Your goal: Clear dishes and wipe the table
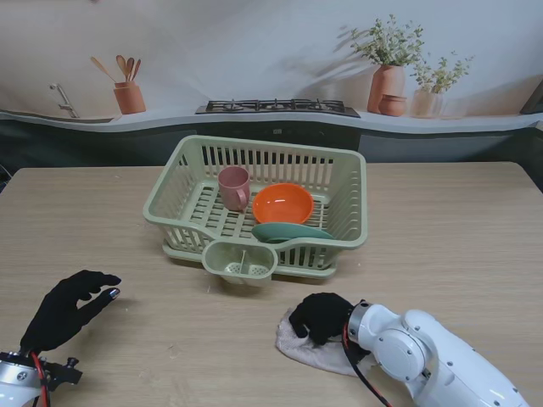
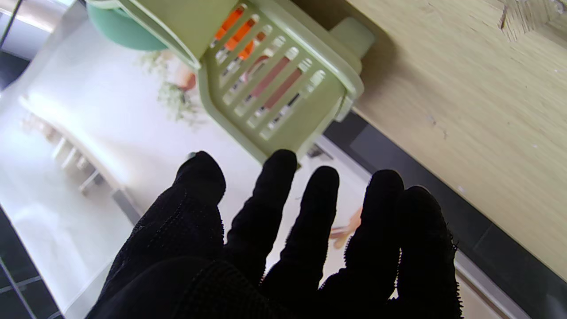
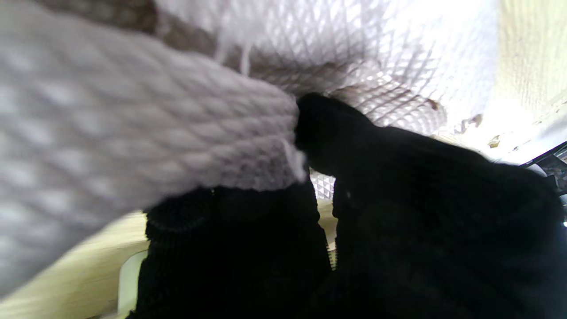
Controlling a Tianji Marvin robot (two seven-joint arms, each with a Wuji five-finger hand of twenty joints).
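Observation:
A pale green dish rack (image 1: 344, 182) stands in the middle of the table, holding a pink cup (image 1: 234, 186), an orange bowl (image 1: 282, 203) and a teal plate (image 1: 288, 231). My right hand (image 1: 321, 318) is nearer to me than the rack, its black-gloved fingers curled on a white waffle-weave cloth (image 1: 327, 354) that lies on the table. The right wrist view shows the cloth (image 3: 133, 133) bunched against the fingers (image 3: 336, 128). My left hand (image 1: 66, 309) hovers at the near left, fingers spread and empty; its fingers (image 2: 310, 221) point toward the rack (image 2: 288, 88).
The wooden table (image 1: 450, 246) stretches wide on both sides of the rack. A small cutlery cup (image 1: 240, 263) juts from the rack's near side. Behind the table runs a backdrop with a stove (image 1: 277, 107) and plant pots (image 1: 386, 85).

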